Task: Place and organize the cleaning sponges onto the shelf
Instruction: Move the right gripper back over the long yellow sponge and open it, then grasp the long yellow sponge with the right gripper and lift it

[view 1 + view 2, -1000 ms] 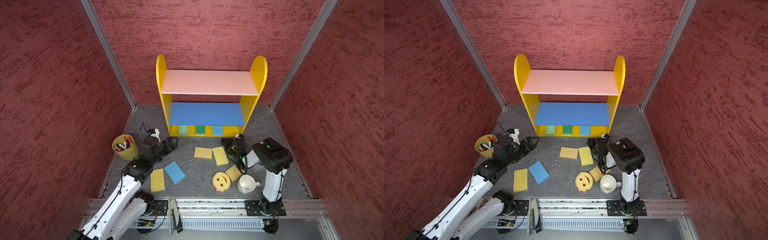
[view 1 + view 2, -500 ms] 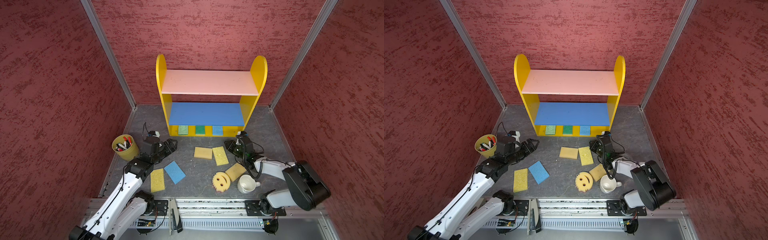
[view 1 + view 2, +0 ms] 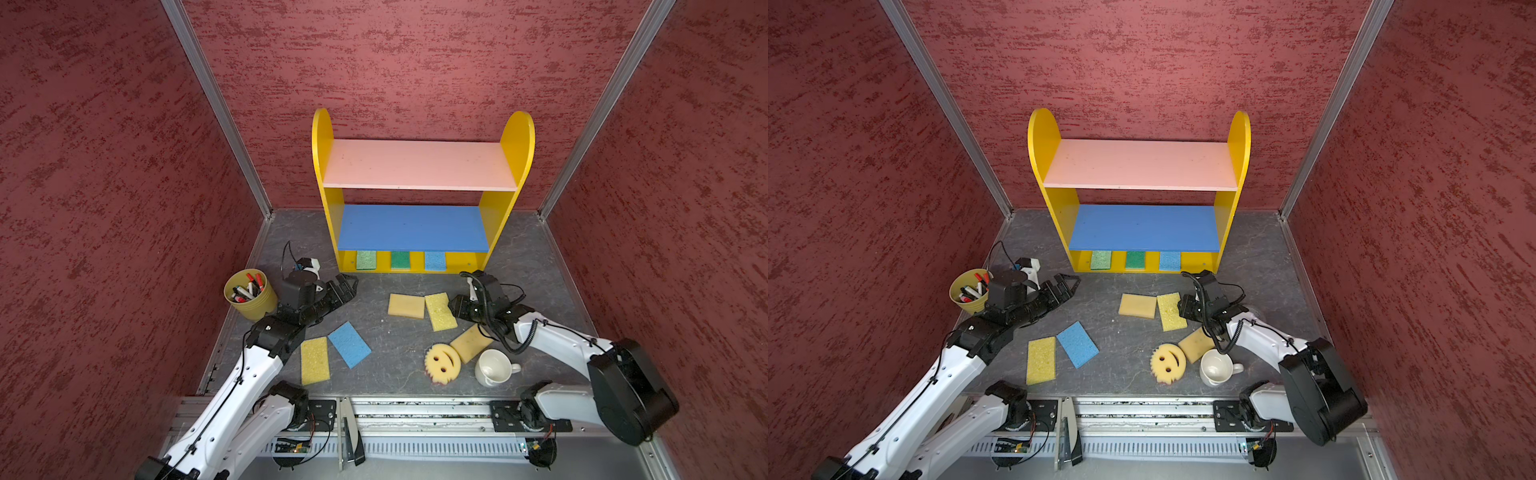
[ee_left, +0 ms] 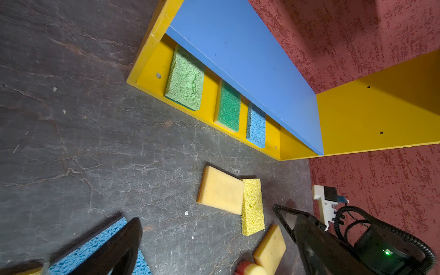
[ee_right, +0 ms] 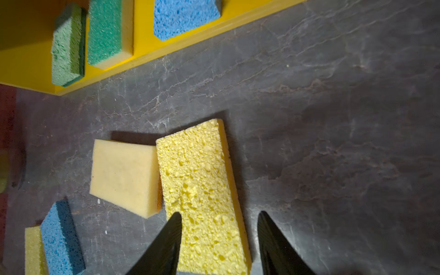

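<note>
The shelf (image 3: 417, 165) stands at the desk's (image 3: 390, 332) rear edge, three sponges (image 3: 400, 260) on its base; marker cup (image 3: 250, 295) left, mug (image 3: 494, 368) near front edge.

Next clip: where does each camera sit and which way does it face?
Top views: high in front, looking down at shelf; left arm, right arm show.
Left wrist: low, facing shelf base; open left pincer shows.
Right wrist: above yellow sponge; open right pincer shows.
Shared: both wrist views show the tan sponge beside it.

Reading as a robot lab test cell: red wall panels (image 3: 415, 62) boxing in three sides, aluminium corner profiles (image 3: 216, 108) framing them, two white arms (image 3: 249, 374) sitting on a metal rail (image 3: 415, 409), grey mat (image 3: 395, 332) covering the floor.
</note>
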Robot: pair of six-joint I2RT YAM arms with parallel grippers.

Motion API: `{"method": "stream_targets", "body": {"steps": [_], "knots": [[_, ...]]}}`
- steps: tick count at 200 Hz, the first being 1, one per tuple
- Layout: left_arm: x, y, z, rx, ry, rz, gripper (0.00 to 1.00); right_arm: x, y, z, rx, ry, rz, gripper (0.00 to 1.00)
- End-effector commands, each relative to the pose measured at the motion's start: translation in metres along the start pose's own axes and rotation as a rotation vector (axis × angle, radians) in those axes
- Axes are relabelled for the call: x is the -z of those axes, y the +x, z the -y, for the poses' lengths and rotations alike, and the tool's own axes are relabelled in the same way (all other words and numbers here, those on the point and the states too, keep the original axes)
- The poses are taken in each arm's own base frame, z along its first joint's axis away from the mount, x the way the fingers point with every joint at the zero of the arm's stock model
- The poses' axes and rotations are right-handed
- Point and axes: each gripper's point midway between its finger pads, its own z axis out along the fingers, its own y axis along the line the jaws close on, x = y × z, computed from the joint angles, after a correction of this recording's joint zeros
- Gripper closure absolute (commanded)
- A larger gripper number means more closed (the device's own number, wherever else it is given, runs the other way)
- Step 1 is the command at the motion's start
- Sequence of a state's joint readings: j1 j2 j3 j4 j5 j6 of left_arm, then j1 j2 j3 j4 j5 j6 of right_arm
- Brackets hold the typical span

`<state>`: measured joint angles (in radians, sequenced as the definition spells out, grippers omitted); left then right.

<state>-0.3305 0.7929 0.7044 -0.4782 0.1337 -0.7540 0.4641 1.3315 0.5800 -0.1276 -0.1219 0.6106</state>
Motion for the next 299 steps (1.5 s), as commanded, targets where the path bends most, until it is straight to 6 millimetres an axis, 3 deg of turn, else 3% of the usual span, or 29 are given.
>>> {"method": "stream_targets", "body": {"steps": [1, 38, 96, 124, 161, 180, 204, 228, 242, 261, 299], "knots": [[-0.001, 0.001, 0.000, 0.004, 0.011, -0.009, 0.01, -0.008, 0.016, 0.001, 0.022, 0.004, -0.080, 0.47], [-0.006, 0.003, 0.001, 0.010, 0.017, -0.029, 0.01, -0.021, 0.019, -0.015, 0.019, -0.048, -0.106, 0.47], [-0.018, 0.004, 0.004, 0.025, 0.034, -0.058, 0.01, -0.042, 0.020, -0.016, -0.001, -0.043, -0.125, 0.52], [-0.022, 0.005, 0.003, 0.031, 0.032, -0.067, 0.01, -0.042, 0.019, -0.013, -0.012, -0.030, -0.114, 0.61], [-0.024, 0.004, 0.006, 0.031, 0.044, -0.064, 0.00, -0.035, 0.011, -0.009, -0.008, 0.001, -0.070, 0.83], [-0.028, 0.007, 0.008, 0.036, 0.055, -0.081, 0.00, -0.030, 0.006, -0.013, -0.006, -0.011, -0.046, 0.88], [-0.032, 0.011, 0.010, 0.034, 0.069, -0.104, 0.08, -0.023, -0.002, -0.018, -0.006, -0.027, -0.022, 0.96], [-0.037, 0.020, 0.015, 0.031, 0.097, -0.140, 0.20, 0.000, -0.019, -0.049, -0.001, -0.162, 0.042, 1.00], [-0.040, 0.024, 0.018, 0.023, 0.107, -0.153, 0.19, 0.013, -0.028, -0.062, -0.002, -0.212, 0.071, 1.00], [-0.041, 0.030, 0.025, 0.014, 0.130, -0.180, 0.09, 0.035, -0.040, -0.083, -0.004, -0.300, 0.112, 1.00], [-0.038, 0.039, 0.059, -0.036, 0.249, -0.211, 0.06, 0.069, -0.055, -0.125, -0.004, -0.467, 0.131, 1.00]]}}
